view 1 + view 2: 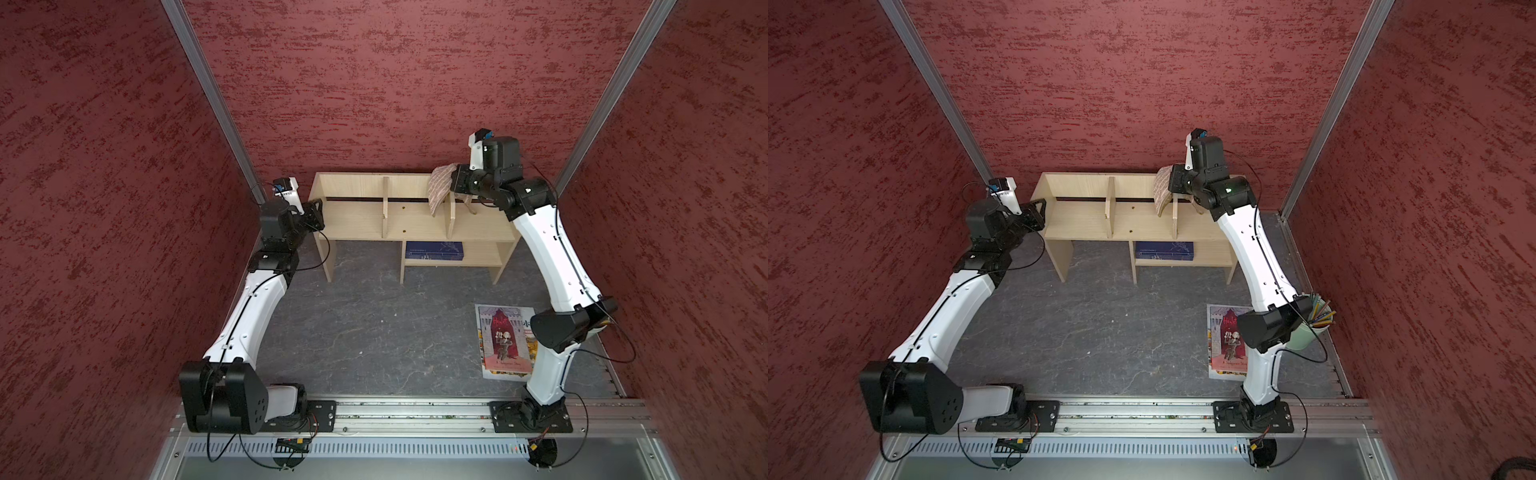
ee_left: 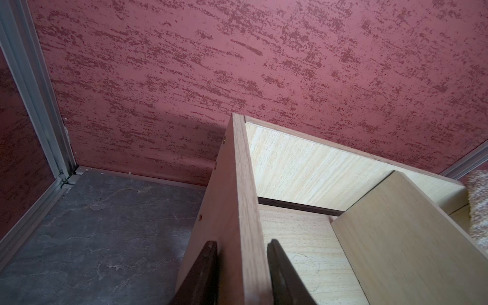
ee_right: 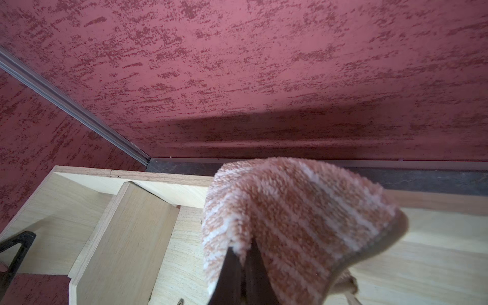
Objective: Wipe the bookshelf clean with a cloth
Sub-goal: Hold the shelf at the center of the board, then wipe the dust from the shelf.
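The light-wood bookshelf [image 1: 361,220] [image 1: 1079,220] stands against the back wall. My left gripper [image 1: 318,212] [image 1: 1040,210] is at its left end. In the left wrist view the left gripper [image 2: 242,242] has one finger on each face of the bookshelf's side panel [image 2: 237,184], closing on it. The striped tan cloth [image 1: 441,185] [image 1: 1163,187] [image 3: 290,211] hangs over the right divider [image 1: 451,216], a little above the shelf top. My right gripper [image 1: 455,183] [image 1: 1173,183] [image 3: 243,247] is shut on a fold of it.
A dark blue box [image 1: 434,251] lies on the small lower shelf. A red-covered picture book [image 1: 505,340] lies on the grey floor near the right arm's elbow, beside a pale green cup of pencils [image 1: 1316,328]. Red walls close in on three sides.
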`<state>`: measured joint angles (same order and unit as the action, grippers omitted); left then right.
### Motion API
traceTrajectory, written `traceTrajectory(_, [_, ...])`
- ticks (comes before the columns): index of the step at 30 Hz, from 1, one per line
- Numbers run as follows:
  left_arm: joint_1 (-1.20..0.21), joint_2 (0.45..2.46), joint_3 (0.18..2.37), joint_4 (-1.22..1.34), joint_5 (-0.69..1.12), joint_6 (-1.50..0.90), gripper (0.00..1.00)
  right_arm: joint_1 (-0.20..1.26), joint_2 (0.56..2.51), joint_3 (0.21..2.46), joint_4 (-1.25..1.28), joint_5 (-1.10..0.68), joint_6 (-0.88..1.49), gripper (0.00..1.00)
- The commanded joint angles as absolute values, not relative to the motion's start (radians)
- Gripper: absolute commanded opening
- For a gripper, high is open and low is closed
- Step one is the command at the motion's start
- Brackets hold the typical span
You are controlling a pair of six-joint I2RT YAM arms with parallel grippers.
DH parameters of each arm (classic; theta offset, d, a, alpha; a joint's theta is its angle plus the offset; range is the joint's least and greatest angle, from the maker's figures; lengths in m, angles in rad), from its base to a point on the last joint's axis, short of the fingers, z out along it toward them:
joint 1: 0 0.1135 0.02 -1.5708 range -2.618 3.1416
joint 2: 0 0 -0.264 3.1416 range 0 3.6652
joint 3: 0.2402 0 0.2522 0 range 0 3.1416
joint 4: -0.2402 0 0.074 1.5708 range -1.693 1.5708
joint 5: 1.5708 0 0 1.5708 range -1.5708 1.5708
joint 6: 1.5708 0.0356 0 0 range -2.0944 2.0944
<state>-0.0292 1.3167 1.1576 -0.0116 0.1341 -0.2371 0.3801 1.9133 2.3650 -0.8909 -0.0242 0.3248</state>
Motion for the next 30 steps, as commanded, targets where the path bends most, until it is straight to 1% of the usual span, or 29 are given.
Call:
traceTrajectory(1, [-0.063, 1.314, 1.136, 0.038, 0.199, -0.225, 0.2, 0.413, 1.935, 2.408, -0.836, -0.063, 0.331, 0.0])
traceTrajectory(6, [-0.068, 1.311, 1.118, 0.056, 0.201, -0.218, 0.1, 0.444, 2.007, 2.515, -0.862, -0.047, 0.337, 0.0])
traceTrajectory(9, [-0.07, 1.31, 1.113, 0.054, 0.197, -0.213, 0.04, 0.444, 2.058, 2.589, -0.926, 0.019, 0.339, 0.0])
traceTrajectory(11, [-0.071, 1.305, 1.108, 0.056, 0.191, -0.209, 0.0, 0.439, 2.059, 2.589, -0.957, 0.078, 0.329, 0.0])
traceTrajectory(13, [-0.079, 1.3, 1.105, 0.056, 0.183, -0.204, 0.0, 0.418, 2.039, 2.57, -0.984, 0.14, 0.32, 0.0])
traceTrajectory(16, [-0.095, 1.294, 1.099, 0.056, 0.166, -0.19, 0.0, 0.36, 1.959, 2.475, -0.986, 0.189, 0.316, 0.0])
traceTrajectory(20, [-0.116, 1.282, 1.096, 0.049, 0.134, -0.17, 0.0, 0.242, 1.817, 2.315, -0.962, 0.203, 0.311, 0.0])
traceTrajectory(23, [-0.12, 1.276, 1.092, 0.043, 0.105, -0.163, 0.0, 0.15, 1.744, 2.245, -0.98, 0.216, 0.308, 0.0])
traceTrajectory(25, [-0.12, 1.278, 1.091, 0.041, 0.097, -0.161, 0.0, 0.092, 1.717, 2.219, -0.996, 0.209, 0.305, 0.0])
traceTrajectory(27, [-0.12, 1.28, 1.092, 0.043, 0.1, -0.162, 0.0, 0.042, 1.713, 2.214, -1.017, 0.166, 0.308, 0.0])
traceTrajectory(30, [-0.122, 1.28, 1.091, 0.043, 0.11, -0.165, 0.0, 0.022, 1.735, 2.23, -1.043, 0.12, 0.306, 0.0])
